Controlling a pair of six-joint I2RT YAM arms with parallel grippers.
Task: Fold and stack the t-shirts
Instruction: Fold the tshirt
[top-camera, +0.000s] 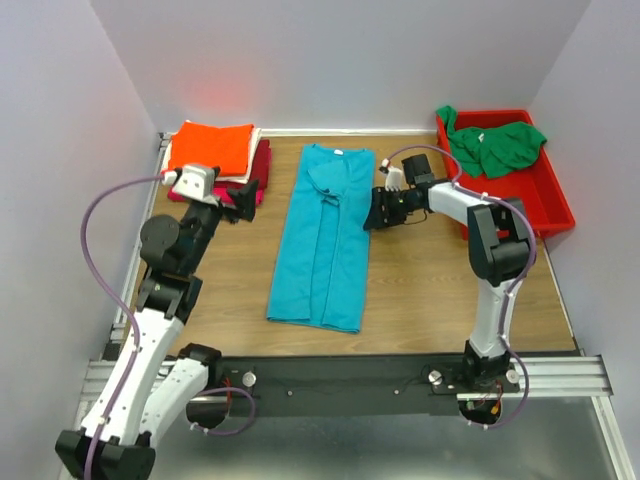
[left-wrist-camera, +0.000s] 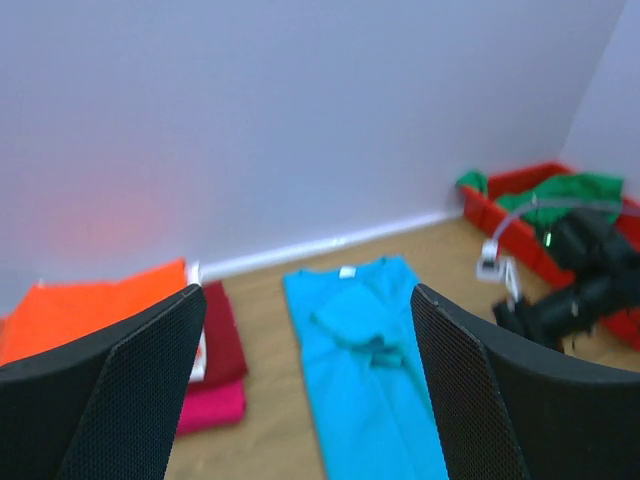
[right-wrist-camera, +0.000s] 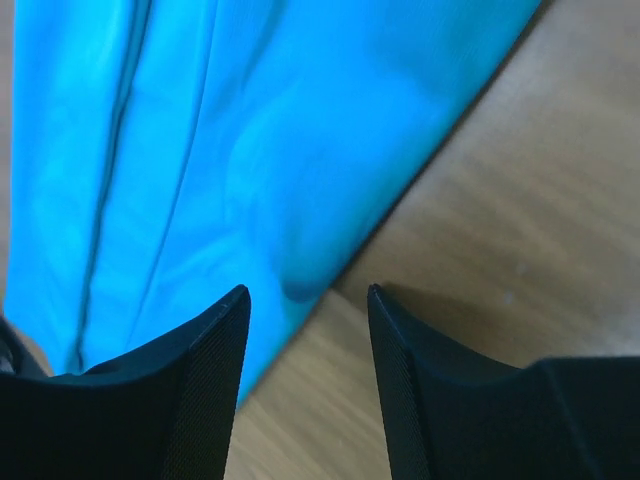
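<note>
A teal t-shirt (top-camera: 322, 240) lies lengthwise in the middle of the table, both sides folded in, white neck label at the far end; it also shows in the left wrist view (left-wrist-camera: 375, 370) and the right wrist view (right-wrist-camera: 220, 130). A stack of folded shirts, orange (top-camera: 210, 146) on top over white, dark red and magenta, sits at the far left. A green t-shirt (top-camera: 497, 145) lies crumpled in the red bin (top-camera: 545, 205). My left gripper (top-camera: 243, 203) is open and empty beside the stack. My right gripper (right-wrist-camera: 308, 300) is open, low at the teal shirt's right edge.
The red bin stands at the far right against the wall. White walls close the table on three sides. Bare wood lies between the teal shirt and the stack (top-camera: 265, 210), and at the near right (top-camera: 440, 290).
</note>
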